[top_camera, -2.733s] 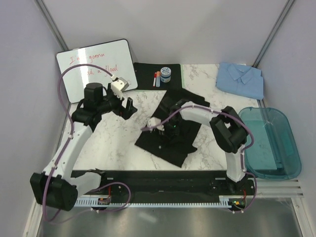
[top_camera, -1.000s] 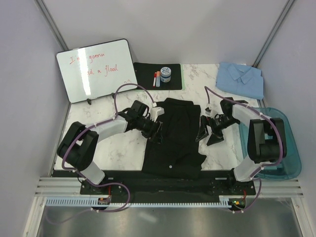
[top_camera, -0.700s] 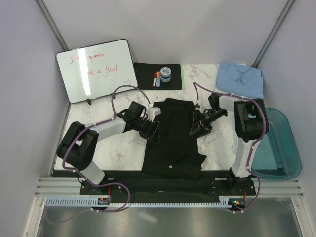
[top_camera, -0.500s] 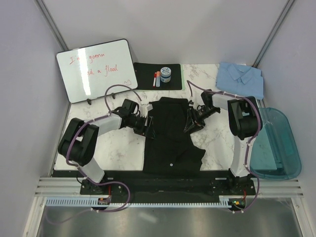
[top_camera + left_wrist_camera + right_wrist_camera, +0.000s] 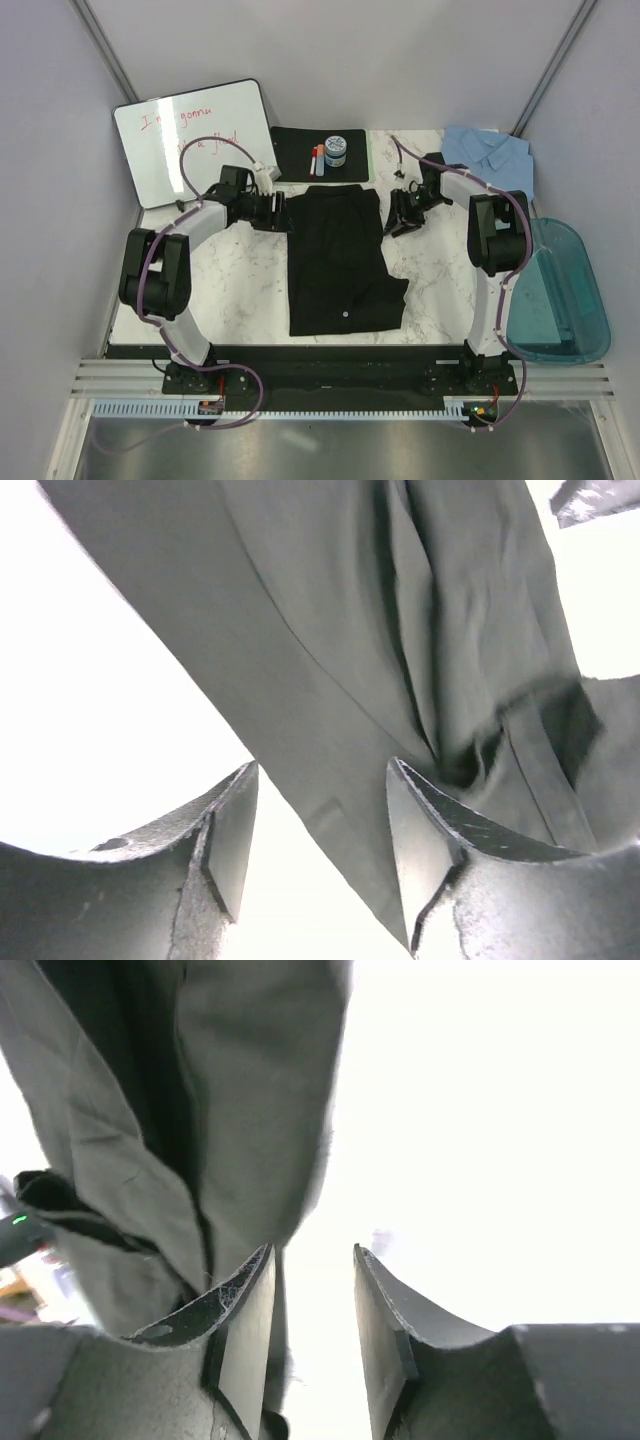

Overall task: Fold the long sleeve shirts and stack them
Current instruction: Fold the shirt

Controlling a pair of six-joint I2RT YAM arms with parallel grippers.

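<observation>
Black shirt [image 5: 340,260] lies lengthwise toward the arm bases, flanked at its far corners by the left gripper [image 5: 274,211] and right gripper [image 5: 399,218], both fingers parted, equally near; light blue shirt [image 5: 487,160] lies beyond the right one.

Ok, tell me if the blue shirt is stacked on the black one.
No, the blue shirt lies at the far right corner, apart from the black shirt in the middle.
</observation>
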